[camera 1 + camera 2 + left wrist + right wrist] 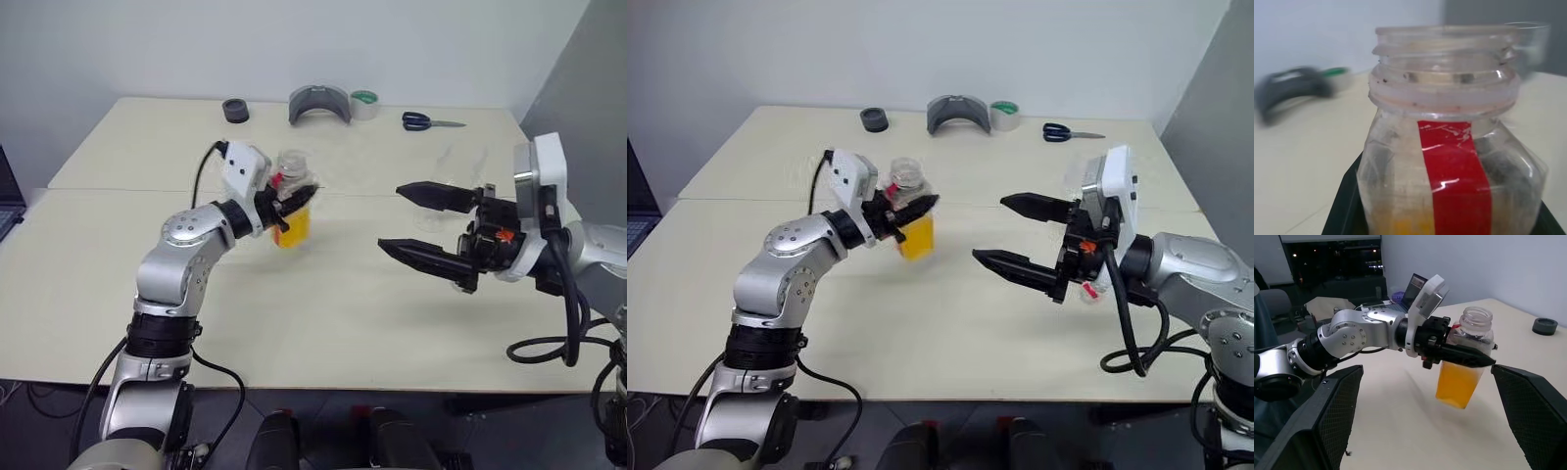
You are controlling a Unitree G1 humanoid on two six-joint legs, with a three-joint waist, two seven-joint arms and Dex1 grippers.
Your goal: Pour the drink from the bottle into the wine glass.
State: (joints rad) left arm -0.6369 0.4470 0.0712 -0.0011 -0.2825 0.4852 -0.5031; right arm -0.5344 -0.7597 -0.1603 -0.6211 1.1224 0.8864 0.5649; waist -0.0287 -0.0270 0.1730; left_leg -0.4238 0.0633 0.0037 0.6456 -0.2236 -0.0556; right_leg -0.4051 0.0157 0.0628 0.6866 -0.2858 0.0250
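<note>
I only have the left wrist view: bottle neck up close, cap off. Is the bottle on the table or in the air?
Observer: In the air. The left pincer is shut on the bottle, which hangs near upright above the table.
Operator: Drink level?
Observer: The drink fills roughly the lower half of the bottle.
Operator: Right arm?
Observer: The right pincer is open and empty, at about the bottle's height, with its fingers pointing toward the bottle and a clear gap between.
</note>
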